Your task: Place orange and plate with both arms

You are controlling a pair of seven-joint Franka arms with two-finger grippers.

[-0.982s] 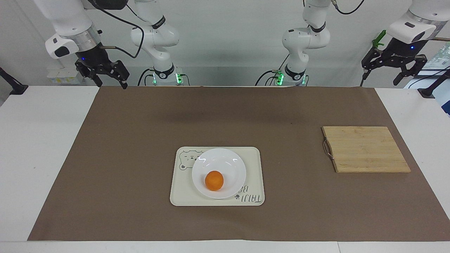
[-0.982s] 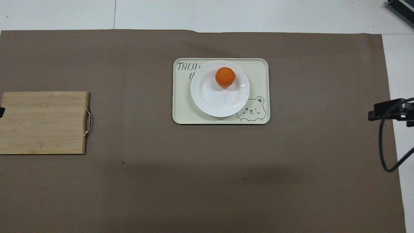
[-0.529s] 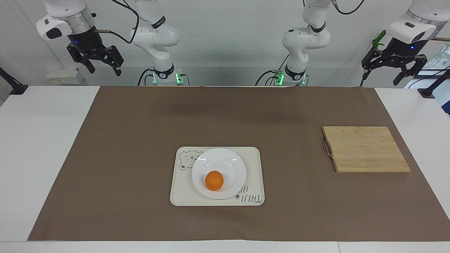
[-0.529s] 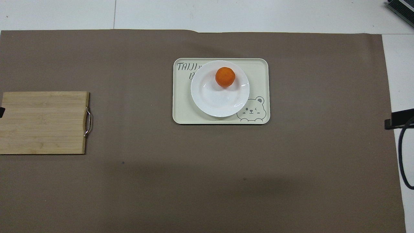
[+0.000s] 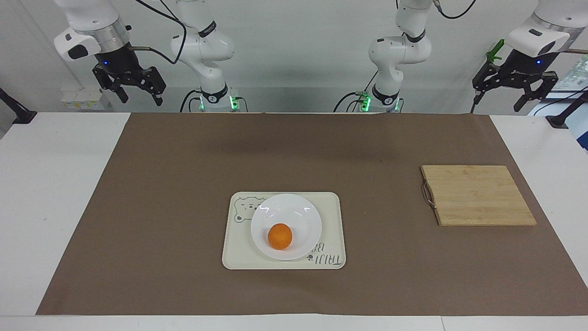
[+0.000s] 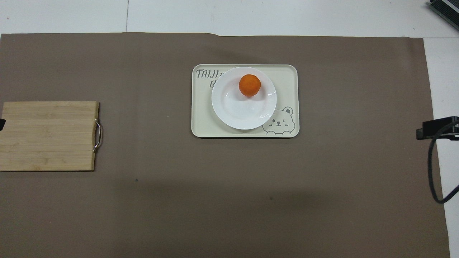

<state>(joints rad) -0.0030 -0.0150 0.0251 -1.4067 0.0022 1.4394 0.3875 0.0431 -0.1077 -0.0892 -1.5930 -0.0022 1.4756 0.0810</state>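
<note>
The orange lies in the white plate, on the part of it farther from the robots. The plate stands on a cream tray in the middle of the brown mat. They also show in the overhead view: the orange, the plate and the tray. My right gripper hangs open and empty in the air over the right arm's end of the table; only its tip shows in the overhead view. My left gripper waits open and empty in the air over the left arm's end.
A bamboo cutting board with a metal handle lies on the mat toward the left arm's end, also in the overhead view. A brown mat covers most of the white table.
My right gripper rose and drew back toward its end, then came down and inward a little. The left arm, orange, plate and tray have not moved.
</note>
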